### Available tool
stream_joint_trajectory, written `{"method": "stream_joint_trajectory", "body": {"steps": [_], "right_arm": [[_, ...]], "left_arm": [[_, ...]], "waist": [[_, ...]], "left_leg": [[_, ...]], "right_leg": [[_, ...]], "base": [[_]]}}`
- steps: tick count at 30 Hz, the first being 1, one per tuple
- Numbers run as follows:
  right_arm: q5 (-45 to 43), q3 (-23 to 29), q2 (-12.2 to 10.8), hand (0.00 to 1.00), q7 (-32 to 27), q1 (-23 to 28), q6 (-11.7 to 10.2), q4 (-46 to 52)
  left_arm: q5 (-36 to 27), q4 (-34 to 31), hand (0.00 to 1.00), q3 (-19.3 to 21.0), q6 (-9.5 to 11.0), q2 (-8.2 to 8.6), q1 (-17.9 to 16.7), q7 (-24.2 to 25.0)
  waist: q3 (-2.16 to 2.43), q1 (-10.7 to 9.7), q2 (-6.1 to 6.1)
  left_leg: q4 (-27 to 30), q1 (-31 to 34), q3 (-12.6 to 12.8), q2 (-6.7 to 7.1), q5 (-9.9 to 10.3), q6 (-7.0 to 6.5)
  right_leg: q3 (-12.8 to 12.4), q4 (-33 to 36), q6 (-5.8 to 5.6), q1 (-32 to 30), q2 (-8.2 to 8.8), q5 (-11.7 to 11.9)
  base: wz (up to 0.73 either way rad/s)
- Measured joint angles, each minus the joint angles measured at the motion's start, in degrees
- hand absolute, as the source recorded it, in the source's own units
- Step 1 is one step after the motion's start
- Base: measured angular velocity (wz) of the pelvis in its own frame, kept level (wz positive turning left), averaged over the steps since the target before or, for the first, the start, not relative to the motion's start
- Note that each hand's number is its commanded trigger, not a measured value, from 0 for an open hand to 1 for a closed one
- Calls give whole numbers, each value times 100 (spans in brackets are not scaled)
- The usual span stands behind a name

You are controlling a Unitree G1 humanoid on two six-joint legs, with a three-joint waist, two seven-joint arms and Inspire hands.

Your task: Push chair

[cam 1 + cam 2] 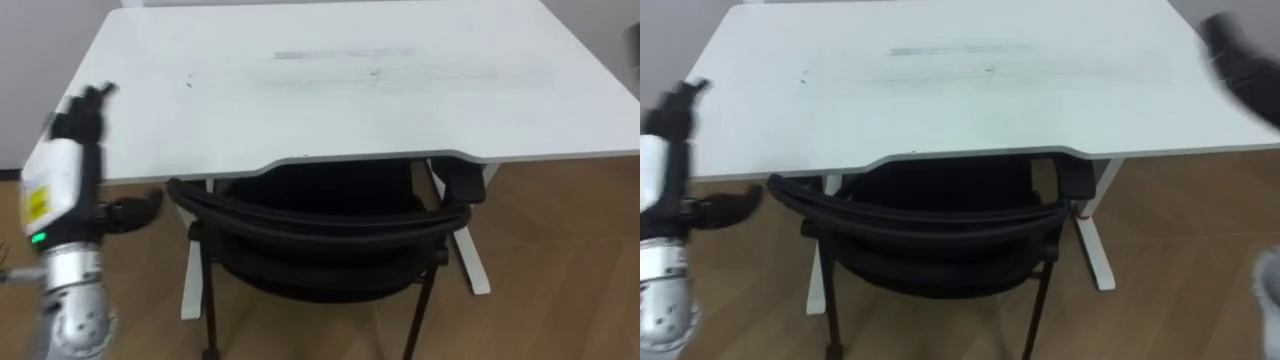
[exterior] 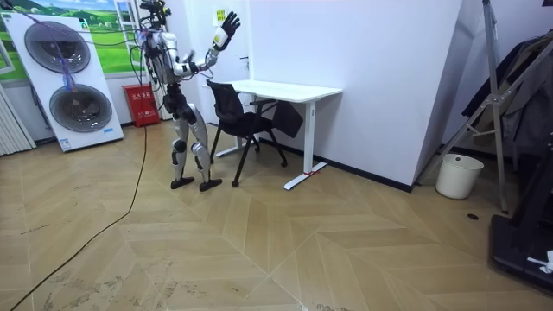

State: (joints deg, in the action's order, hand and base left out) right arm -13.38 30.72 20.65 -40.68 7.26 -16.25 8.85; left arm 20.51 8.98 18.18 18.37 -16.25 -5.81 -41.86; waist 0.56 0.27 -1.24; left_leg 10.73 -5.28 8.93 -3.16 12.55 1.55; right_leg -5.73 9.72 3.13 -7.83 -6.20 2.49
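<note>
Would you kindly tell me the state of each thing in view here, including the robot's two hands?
Black curved-back chair: upright, seat tucked under the desk's front edge, untouched.
White rectangular desk: standing level on its legs.
Left hand: raised by the desk's left edge, off the chair.
Right hand: raised by the desk's right edge, off the chair.
White plastic bucket: upright on the floor.

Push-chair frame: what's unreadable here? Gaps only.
- Right robot hand: right eye view, motion-blurred and cut off by the right edge.
- Left robot hand: left eye view, just a dark blur above the forearm.
- Chair: eye views, seat front hidden under the desk, feet cut off by the bottom edge.
- Faint marks on the desk top: too blurred to identify.
</note>
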Motion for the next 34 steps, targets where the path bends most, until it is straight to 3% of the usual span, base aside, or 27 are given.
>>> {"method": "stream_joint_trajectory", "body": {"steps": [1, 2, 4, 6, 8, 10, 11, 14, 16, 19, 23, 26, 29, 30, 32, 34], "right_arm": [[384, 32, -14, 0, -215, 257, -3, 11], [759, 95, -96, 0, -379, 526, 4, 11], [1465, 202, -297, 0, -517, 879, 33, -92], [2391, 187, -492, 0, -528, 1123, 160, -642], [3586, -44, -701, 0, -323, 1379, 397, -1669], [4466, -198, -842, 0, -51, 1526, 512, -2540], [5032, -211, -963, 0, 148, 1594, 517, -3162], [5865, -271, -1064, 0, 892, 1640, 578, -5045], [6103, -283, -1118, 0, 1365, 1652, 672, -6107], [6033, -782, -1287, 0, 1898, 1578, 921, -7380], [5720, -1472, -1421, 0, 2287, 1178, 1273, -8281], [5215, -1866, -1418, 0, 2372, 832, 1461, -8368], [4894, -2001, -1418, 0, 2487, 601, 1557, -8374], [4778, -2020, -1419, 0, 2547, 497, 1598, -8339], [4565, -2068, -1424, 0, 2712, 440, 1655, -8048], [4354, -2132, -1419, 0, 2823, 365, 1637, -7940]], "left_arm": [[-596, 33, 0, 311, 81, -4, -156, -363], [-1182, 151, 0, 543, 88, 23, -287, -581], [-2016, 354, 0, 761, 76, 180, -585, -722], [-2818, 907, 0, 727, 18, 247, -937, -751], [-3601, 1963, 0, 555, -312, 403, -1346, -575], [-4149, 2645, 0, 497, -499, 595, -1570, -360], [-4326, 3083, 0, 498, -575, 664, -1684, -221], [-4331, 4254, 0, 517, -677, 684, -1944, 293], [-4335, 4882, 0, 534, -781, 716, -2018, 673], [-3868, 5596, 0, 514, -1067, 897, -2027, 1201], [-3473, 6055, 0, -93, -1526, 1085, -1853, 1758], [-3312, 6172, 0, -385, -1786, 1091, -1520, 2067], [-3128, 6150, 0, -385, -1938, 1089, -1255, 2266], [-3003, 6132, 0, -383, -1976, 1088, -1125, 2328], [-2727, 5986, 0, -388, -2017, 1091, -891, 2417], [-2549, 5769, 0, -424, -2047, 1092, -798, 2487]], "waist": [[4, -42, 34], [51, -60, 148], [17, -64, 271], [14, -127, 274], [15, -154, 221], [4, -165, 203], [28, -168, 181], [42, -140, 151], [78, -148, 217], [60, -141, 287], [51, -226, 301], [42, -186, 300], [31, -194, 305], [17, -198, 303], [-53, -199, 277], [-65, -193, 259]], "left_leg": [[-126, -182, 52, -17, 7, 8], [-228, -311, 102, -20, 15, 11], [-246, -406, 181, -19, 81, -4], [-242, -394, 181, -9, 105, -21], [-200, -328, 203, -15, 153, -34], [-190, -309, 224, -24, 195, -46], [-191, -307, 213, -37, 213, -48], [-190, -323, 165, -45, 266, -47], [-182, -342, 124, -42, 304, -78], [-182, -395, 142, -17, 342, -135], [-111, -422, 217, 10, 398, -226], [-109, -425, 295, 18, 415, -253], [-108, -429, 297, 4, 423, -266], [-112, -429, 241, 15, 425, -264], [-122, -405, 175, 36, 425, -263], [-129, -343, 164, 23, 425, -263]], "right_leg": [[-40, 37, 35, 76, -45, -63], [-96, 156, 45, 90, -80, -165], [-200, 290, 5, 72, -128, -293], [-207, 384, -7, 24, -115, -360], [-209, 398, 0, -34, -83, -348], [-183, 361, -13, -35, -86, -355], [-187, 314, -20, -3, -91, -353], [-168, 261, -21, 69, -84, -345], [-137, 212, -21, 135, -55, -343], [-58, 284, -67, 156, 7, -364], [-96, 304, -140, 203, 25, -370], [-34, 310, -154, 186, 49, -371], [110, 310, -146, 177, 55, -368], [140, 300, -138, 177, 52, -374], [219, 276, -122, 172, 57, -391], [245, 174, -121, 164, 54, -384]], "base": [[-19], [-23], [-19], [-5], [-9], [2], [8], [10], [9], [0], [-4], [-9], [-3], [7], [11], [3]]}}
